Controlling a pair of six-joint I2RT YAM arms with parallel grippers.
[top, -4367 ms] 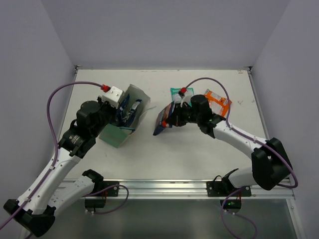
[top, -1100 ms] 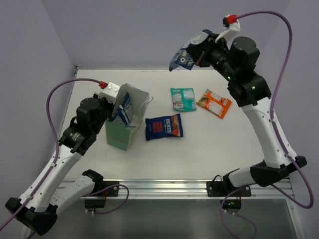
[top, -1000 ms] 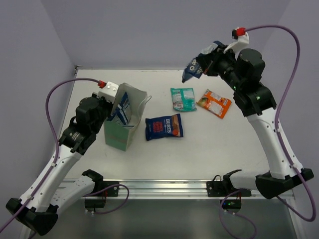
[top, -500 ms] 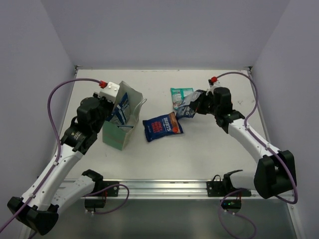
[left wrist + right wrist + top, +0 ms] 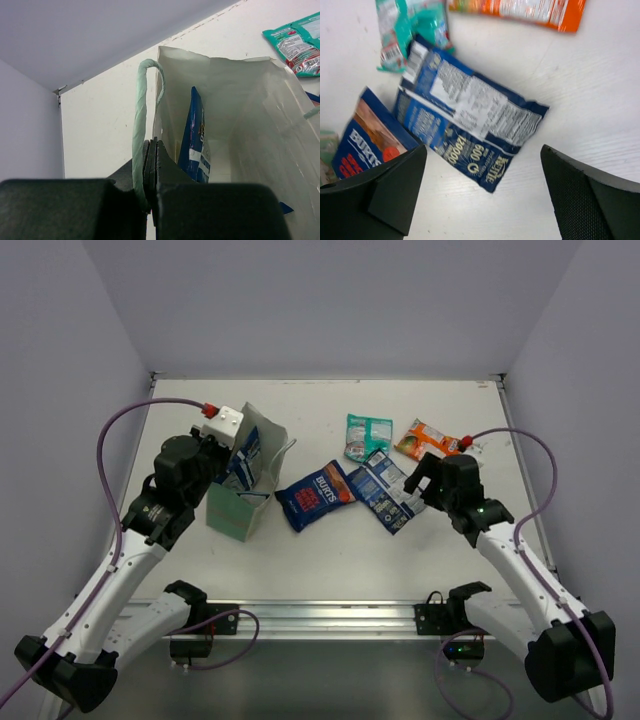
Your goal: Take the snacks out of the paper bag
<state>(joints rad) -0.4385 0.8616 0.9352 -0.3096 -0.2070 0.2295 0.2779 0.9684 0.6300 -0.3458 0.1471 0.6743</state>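
Left wrist view has the left tool pinched flat on the rim of the paper bag, beside its string handle. A blue packet stands on edge inside. The bag stands near the left edge of the worktop. That thin-paper pinch could slip or tear and tip the bag if the other arm pushes in hard. Mid-worktop lie the red-label packet and a dark blue packet, with the teal packet and orange packet toward the far edge. The right tool hovers spread wide and empty. Reaching leftward low, it could shove them about.
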